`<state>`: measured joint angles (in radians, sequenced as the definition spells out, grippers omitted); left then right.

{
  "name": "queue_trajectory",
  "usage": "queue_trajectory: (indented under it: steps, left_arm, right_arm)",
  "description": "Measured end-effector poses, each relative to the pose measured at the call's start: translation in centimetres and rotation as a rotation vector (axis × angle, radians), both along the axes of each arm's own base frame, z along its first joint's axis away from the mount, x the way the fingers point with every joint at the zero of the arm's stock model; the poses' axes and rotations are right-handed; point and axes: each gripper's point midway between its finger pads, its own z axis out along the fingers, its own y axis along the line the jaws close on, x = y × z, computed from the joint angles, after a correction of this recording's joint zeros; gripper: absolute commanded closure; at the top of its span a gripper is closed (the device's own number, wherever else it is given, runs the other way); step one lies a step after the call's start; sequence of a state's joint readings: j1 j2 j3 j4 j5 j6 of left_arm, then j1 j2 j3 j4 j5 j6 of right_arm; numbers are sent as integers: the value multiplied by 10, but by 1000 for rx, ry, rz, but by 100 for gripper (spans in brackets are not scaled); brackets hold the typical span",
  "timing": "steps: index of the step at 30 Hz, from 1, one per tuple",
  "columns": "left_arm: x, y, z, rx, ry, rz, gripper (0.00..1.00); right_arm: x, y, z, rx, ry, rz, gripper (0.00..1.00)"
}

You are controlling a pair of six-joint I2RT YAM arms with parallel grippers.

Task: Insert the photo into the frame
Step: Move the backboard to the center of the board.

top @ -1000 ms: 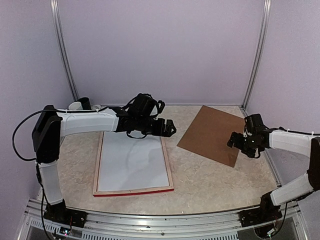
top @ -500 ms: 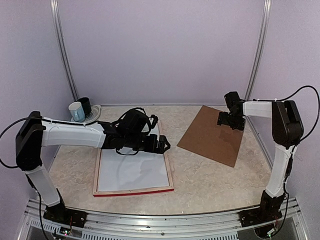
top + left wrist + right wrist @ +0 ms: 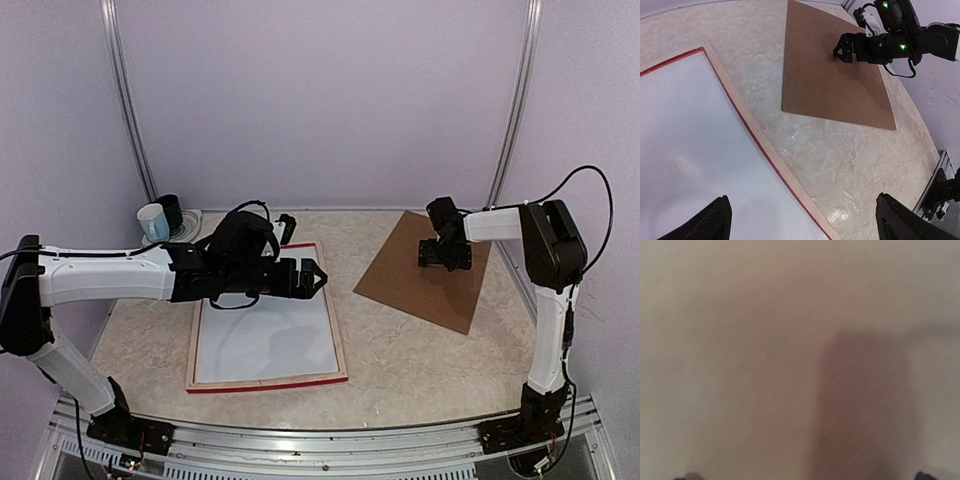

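Hovering empty, fingers apart: left gripper (image 3: 313, 275) above the frame (image 3: 340, 345), right gripper (image 3: 445, 265) above the brown board (image 3: 410, 280), whose edge you'd probably pinch next.

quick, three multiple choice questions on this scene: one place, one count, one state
1. In the top view, where does the brown board lie relative to the frame?
A left of it
B right of it
C on top of it

2. How many mugs stand at the back left corner?
A one
B two
C four

3. The left gripper is:
A open and empty
B shut on the board
C shut on a mug

Key:
1 B, the board sits apart on the right.
2 B, one pale and one dark.
3 A, its fingers are spread over the frame's corner.
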<state>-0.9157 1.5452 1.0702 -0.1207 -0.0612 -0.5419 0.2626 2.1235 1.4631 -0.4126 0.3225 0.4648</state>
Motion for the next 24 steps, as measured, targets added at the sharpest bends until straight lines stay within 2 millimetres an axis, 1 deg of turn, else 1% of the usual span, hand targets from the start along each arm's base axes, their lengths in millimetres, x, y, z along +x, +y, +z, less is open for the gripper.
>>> queue_trajectory:
  steps: [4,12,14,17,19,21,24]
  left_arm:
    - [5,5,-1,9,-2,17,1]
    - [18,18,-2,17,-3,52,1]
    - [19,18,-2,17,-3,53,1]
    - [19,16,0,10,-4,46,1]
    - [20,13,2,5,-4,40,1]
    - [23,5,4,-4,-8,29,1]
    - [27,-7,0,-2,-4,13,1]
  right_arm:
    - [-21,21,-1,-17,5,55,1]
    - [-70,48,-4,10,16,142,1]
    - [-80,58,-4,9,22,169,1]
    - [-95,71,-5,14,31,201,1]
    - [-106,76,-6,29,40,218,2]
    - [-119,79,-7,46,51,230,1]
    - [-134,81,-8,72,67,241,1]
